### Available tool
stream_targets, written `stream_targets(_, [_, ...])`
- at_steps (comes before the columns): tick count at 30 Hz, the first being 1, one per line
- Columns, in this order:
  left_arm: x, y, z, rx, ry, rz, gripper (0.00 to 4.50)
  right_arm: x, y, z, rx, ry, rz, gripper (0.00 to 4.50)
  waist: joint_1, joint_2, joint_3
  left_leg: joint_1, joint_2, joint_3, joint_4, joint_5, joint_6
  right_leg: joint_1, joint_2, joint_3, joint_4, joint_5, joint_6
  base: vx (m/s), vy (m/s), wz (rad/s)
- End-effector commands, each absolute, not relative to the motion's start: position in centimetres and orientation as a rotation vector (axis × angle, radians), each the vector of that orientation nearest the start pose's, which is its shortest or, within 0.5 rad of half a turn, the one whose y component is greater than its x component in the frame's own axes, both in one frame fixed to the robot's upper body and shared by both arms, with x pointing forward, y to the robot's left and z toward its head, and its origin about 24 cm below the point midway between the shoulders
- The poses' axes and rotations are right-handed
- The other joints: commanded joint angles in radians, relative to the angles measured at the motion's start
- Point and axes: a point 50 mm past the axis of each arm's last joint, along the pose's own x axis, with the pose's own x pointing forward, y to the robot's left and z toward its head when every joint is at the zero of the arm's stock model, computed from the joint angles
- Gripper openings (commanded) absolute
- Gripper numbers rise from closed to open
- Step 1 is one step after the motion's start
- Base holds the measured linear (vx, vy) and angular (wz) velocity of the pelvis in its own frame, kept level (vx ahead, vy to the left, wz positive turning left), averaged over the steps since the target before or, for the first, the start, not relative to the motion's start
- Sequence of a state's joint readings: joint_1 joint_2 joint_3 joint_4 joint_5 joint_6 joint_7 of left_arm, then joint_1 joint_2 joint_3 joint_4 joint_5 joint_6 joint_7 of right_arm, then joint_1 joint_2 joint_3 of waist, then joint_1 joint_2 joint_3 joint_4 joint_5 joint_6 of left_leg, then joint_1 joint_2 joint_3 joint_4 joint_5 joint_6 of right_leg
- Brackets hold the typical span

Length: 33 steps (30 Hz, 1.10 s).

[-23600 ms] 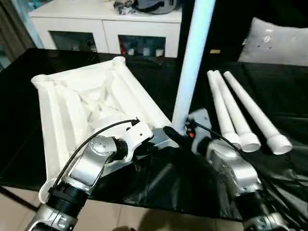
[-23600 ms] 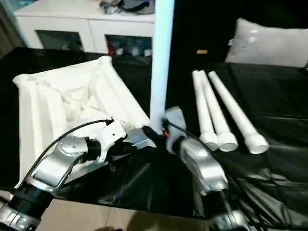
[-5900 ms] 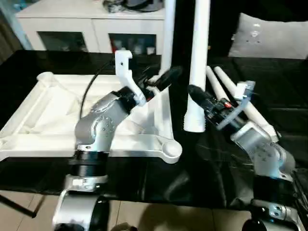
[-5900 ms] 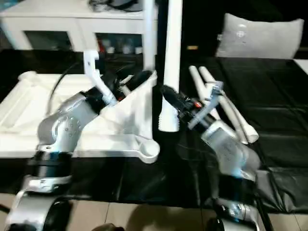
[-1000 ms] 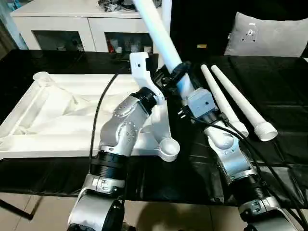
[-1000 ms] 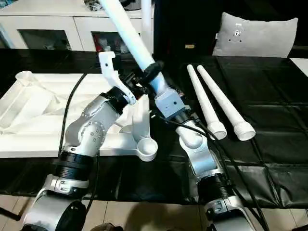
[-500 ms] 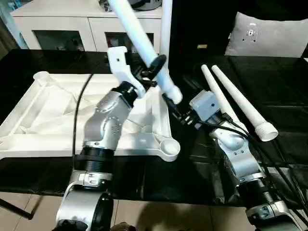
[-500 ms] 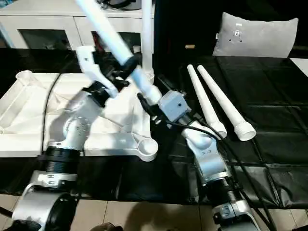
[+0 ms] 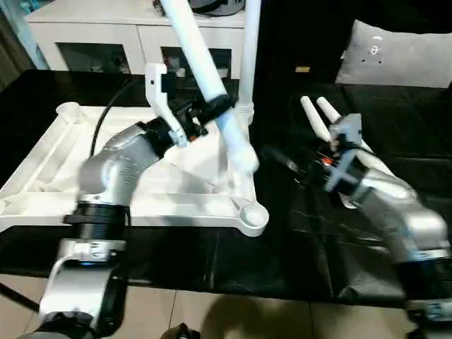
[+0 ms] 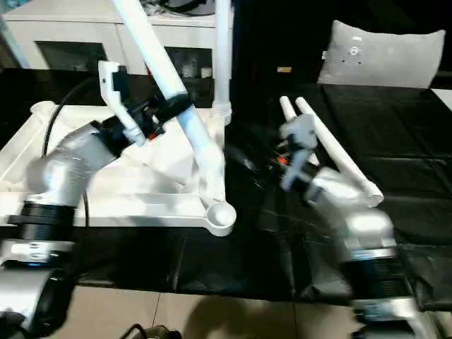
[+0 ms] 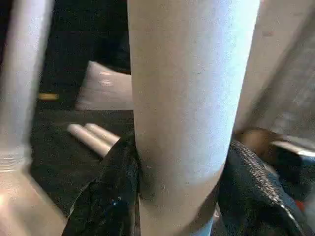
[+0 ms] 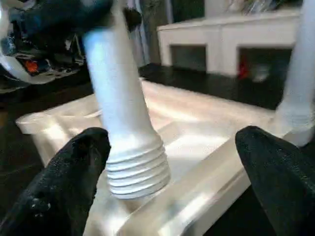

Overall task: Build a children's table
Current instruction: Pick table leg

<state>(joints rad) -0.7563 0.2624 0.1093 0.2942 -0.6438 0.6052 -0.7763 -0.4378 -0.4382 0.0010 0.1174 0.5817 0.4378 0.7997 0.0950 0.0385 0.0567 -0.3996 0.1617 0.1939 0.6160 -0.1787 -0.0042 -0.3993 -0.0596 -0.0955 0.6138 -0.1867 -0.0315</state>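
My left gripper (image 9: 212, 109) is clamped around a long white plastic tube leg (image 9: 205, 78), holding it tilted above the upside-down white square plastic tabletop (image 9: 49, 166) on the black-covered table (image 9: 282, 240), its ribbed lower end (image 12: 135, 169) hanging over the near right part of the tabletop. My right gripper (image 12: 172, 162) stands wide open just beside that end, apparently not touching it. Beyond it, another white leg (image 9: 248, 56) stands upright in the far corner socket, and two spare legs (image 10: 332, 155) lie on the table to the right.
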Motion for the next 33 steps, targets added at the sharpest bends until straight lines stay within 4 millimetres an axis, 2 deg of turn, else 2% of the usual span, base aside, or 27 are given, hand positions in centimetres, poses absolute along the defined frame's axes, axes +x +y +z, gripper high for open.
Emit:
stream_targets(1, [34.4,12.2,19.9,-0.418,-0.043,-1.132,1.88,30.7,-16.7,14.1,0.256,0.051,0.995,4.50,0.005,-0.018,-0.076,0.030,0.072,-0.034,-0.061,-0.121,0.075,0.054,-0.105,0.065,-0.076,-0.191,-0.194,0.000,0.000,0.00])
stream_targets(2, [34.2,12.1,20.0,-0.423,-0.038,-1.165,1.88,30.6,-16.8,14.5,0.294,0.045,1.017,4.50,0.009,-0.016,-0.075,0.028,0.075,-0.035,-0.061,-0.120,0.071,0.053,-0.106,0.065,-0.075,-0.202,-0.188,0.000,0.000,0.00])
stream_targets(3, [33.8,12.0,20.3,-0.428,-0.031,-1.225,1.88,30.2,-16.9,15.2,0.340,0.036,1.057,4.50,0.012,-0.020,-0.077,0.029,0.075,-0.036,-0.061,-0.116,0.070,0.055,-0.107,0.065,-0.075,-0.209,-0.181,0.000,0.000,0.00])
stream_targets(4, [33.7,12.0,20.3,-0.431,-0.026,-1.242,1.88,30.1,-16.9,15.4,0.351,0.036,1.070,4.50,0.015,-0.017,-0.077,0.030,0.078,-0.036,-0.062,-0.112,0.067,0.051,-0.105,0.064,-0.072,-0.209,-0.177,0.000,0.000,0.00])
stream_targets(7, [33.1,11.7,20.4,-0.410,0.001,-1.310,1.88,29.8,-17.0,16.2,0.395,0.029,1.116,4.50,0.019,-0.021,-0.076,0.030,0.075,-0.034,-0.063,-0.114,0.055,0.051,-0.107,0.064,-0.075,-0.224,-0.169,0.000,0.000,0.00])
stream_targets(16, [32.6,11.1,20.8,-0.389,0.026,-1.390,1.88,29.4,-16.5,16.8,0.352,0.079,1.203,4.50,0.032,-0.021,-0.077,0.028,0.074,-0.035,-0.063,-0.101,0.038,0.051,-0.108,0.063,-0.079,-0.263,-0.139,0.000,0.000,0.00])
stream_targets(24, [32.2,10.6,21.1,-0.390,0.025,-1.456,1.88,29.5,-16.3,17.1,0.318,0.106,1.233,4.50,0.035,-0.028,-0.077,0.027,0.073,-0.033,-0.061,-0.090,0.041,0.051,-0.108,0.063,-0.078,-0.264,-0.136,0.000,0.000,0.00])
stream_targets(27, [31.9,10.4,21.4,-0.401,0.006,-1.491,1.88,29.7,-16.4,17.3,0.326,0.100,1.237,4.50,0.036,-0.025,-0.077,0.027,0.074,-0.034,-0.062,-0.091,0.039,0.050,-0.109,0.063,-0.077,-0.267,-0.136,0.000,0.000,0.00])
stream_targets(29, [31.3,10.3,22.0,-0.448,-0.039,-1.562,1.88,29.7,-16.7,18.0,0.395,0.056,1.244,4.50,0.038,-0.028,-0.078,0.028,0.075,-0.033,-0.061,-0.083,0.042,0.050,-0.110,0.063,-0.076,-0.250,-0.150,0.000,0.000,0.00])
stream_targets(33, [31.0,10.4,22.5,-0.512,-0.079,-1.598,1.88,29.5,-17.1,18.6,0.489,0.004,1.257,4.50,0.043,-0.028,-0.078,0.029,0.074,-0.032,-0.059,-0.081,0.047,0.050,-0.109,0.063,-0.075,-0.242,-0.154,0.000,0.000,0.00])
